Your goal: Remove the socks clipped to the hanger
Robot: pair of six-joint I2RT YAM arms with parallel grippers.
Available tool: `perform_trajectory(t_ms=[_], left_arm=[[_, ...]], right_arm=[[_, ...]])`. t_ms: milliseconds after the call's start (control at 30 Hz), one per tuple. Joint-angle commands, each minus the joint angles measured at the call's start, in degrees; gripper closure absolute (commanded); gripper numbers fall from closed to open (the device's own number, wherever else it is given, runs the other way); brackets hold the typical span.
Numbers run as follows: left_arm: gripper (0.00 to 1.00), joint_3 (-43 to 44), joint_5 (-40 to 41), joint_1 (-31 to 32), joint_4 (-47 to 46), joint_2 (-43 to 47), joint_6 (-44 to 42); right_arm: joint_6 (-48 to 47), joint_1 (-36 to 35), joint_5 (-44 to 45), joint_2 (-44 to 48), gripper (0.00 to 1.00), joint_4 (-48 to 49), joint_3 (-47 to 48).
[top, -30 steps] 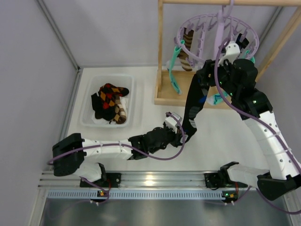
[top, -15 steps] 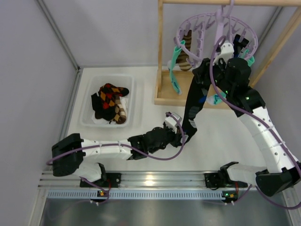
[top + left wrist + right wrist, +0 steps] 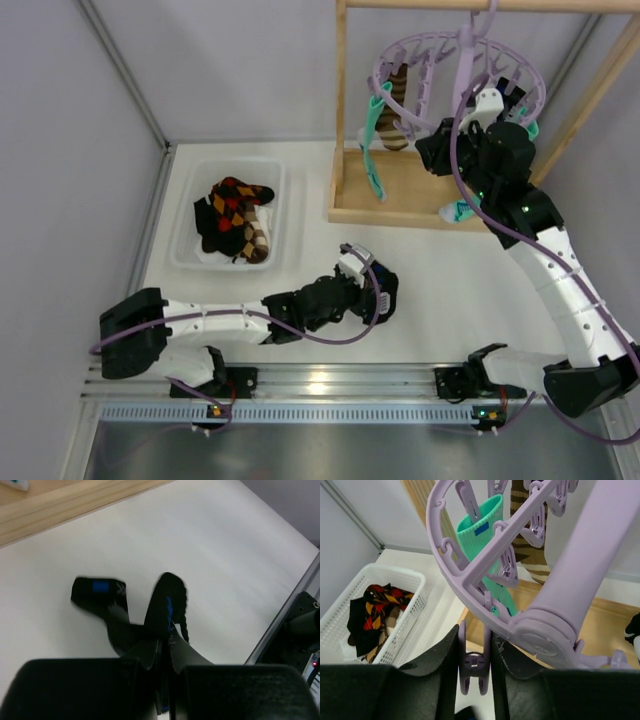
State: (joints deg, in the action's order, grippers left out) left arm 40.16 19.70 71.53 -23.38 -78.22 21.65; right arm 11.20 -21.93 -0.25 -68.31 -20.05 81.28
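The pale-purple hanger point(image 3: 467, 50) hangs from the wooden rack. A mint-green sock point(image 3: 372, 140) and a brown striped sock point(image 3: 400, 110) stay clipped to it; both show in the right wrist view, mint-green sock point(image 3: 485, 530), striped sock point(image 3: 532, 555). My right gripper point(image 3: 434, 150) is up at the ring point(image 3: 470, 575), shut on a dangling purple clip point(image 3: 475, 665) that carries no sock. My left gripper point(image 3: 374, 296) is low over the table, shut on a dark sock with blue patches point(image 3: 100, 587), which trails loose onto the tabletop.
A white basket point(image 3: 230, 165) at the left holds argyle socks point(image 3: 235, 205). The wooden rack base point(image 3: 400, 195) lies behind my left gripper, its post point(image 3: 341, 100) beside the hanger. More mint fabric point(image 3: 460, 210) hangs by my right arm.
The dark sock was stretched from a hanger clip to my left gripper; it has come free and dropped with the left gripper. My right gripper has narrowed onto the clip.
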Motion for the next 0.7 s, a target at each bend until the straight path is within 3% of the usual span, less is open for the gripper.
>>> perform_trajectory(t_ms=[0,67,167,267,433,567,667], left_arm=[[1.00,-0.61,5.50,-0.77,2.25,5.35,1.73],[1.00,2.01,9.19,-1.12,8.05,7.97,1.64],[1.00,7.02,16.84,-2.18,20.36,11.57,2.17],[1.00,11.24,19.58,-5.07,30.74,16.05,3.13],[1.00,16.77,18.97,-13.24,38.22,24.32,2.61],[1.00,23.63,18.97,-19.48,45.59,25.40,0.94],[1.00,30.22,13.46,-27.12,49.99,22.33,0.59]], right_arm=[[0.66,0.40,-0.89,1.52,0.73,3.71,-0.76],[0.93,0.31,-1.33,2.39,0.44,3.79,-1.99],[1.10,0.40,-2.12,4.32,0.34,3.88,-4.10],[0.93,0.31,-2.56,7.21,0.29,3.62,-6.73],[0.84,0.40,-2.21,12.67,0.25,2.83,-11.66],[1.01,0.40,-1.95,18.64,0.23,2.12,-16.49],[1.72,0.40,-2.21,22.15,0.23,2.56,-19.75]])
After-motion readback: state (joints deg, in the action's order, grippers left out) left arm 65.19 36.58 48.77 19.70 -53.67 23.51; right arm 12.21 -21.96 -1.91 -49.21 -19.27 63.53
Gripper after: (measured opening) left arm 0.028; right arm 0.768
